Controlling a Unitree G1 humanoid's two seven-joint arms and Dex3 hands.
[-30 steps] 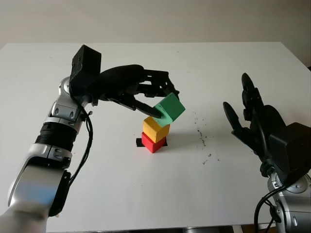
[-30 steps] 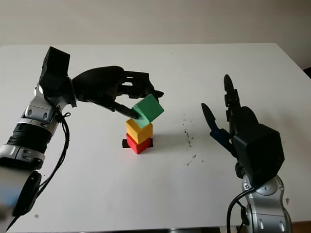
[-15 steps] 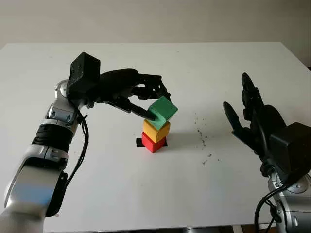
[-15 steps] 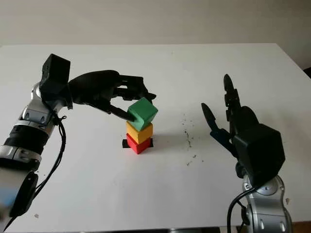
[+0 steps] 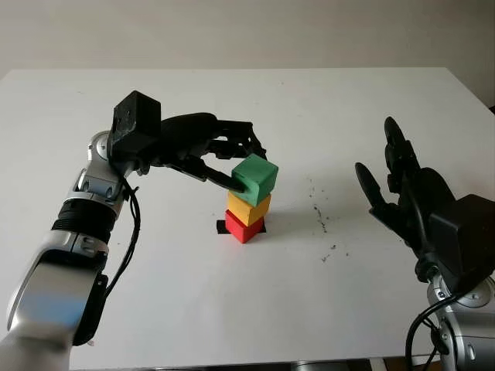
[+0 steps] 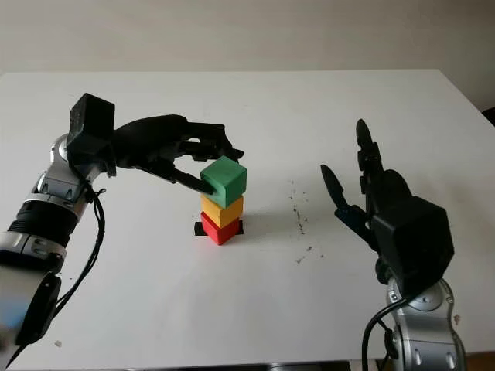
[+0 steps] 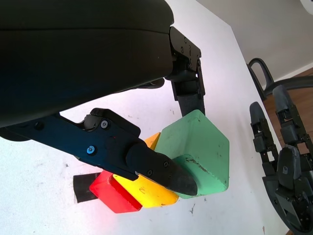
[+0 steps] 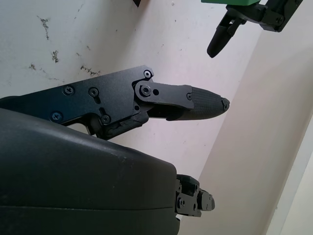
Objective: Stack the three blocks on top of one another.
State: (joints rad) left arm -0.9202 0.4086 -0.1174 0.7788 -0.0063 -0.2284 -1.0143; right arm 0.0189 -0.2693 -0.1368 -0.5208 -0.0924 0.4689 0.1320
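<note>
Two hands work over the white tabletop (image 5: 232,309). Lower right of the frame, the right hand (image 5: 402,193) is open, holding nothing. At centre, the left hand (image 5: 232,158) pinches the green block (image 5: 255,178) atop the yellow block (image 5: 249,207), which sits on the red block (image 5: 244,228).

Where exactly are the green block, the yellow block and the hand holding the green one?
green block (image 5: 257,177), left eye view, its front face.
yellow block (image 5: 247,209), left eye view, its front face.
left hand (image 5: 209,147), left eye view, middle of the hand.

Bare table (image 5: 193,294) around block stack (image 5: 247,205)
</note>
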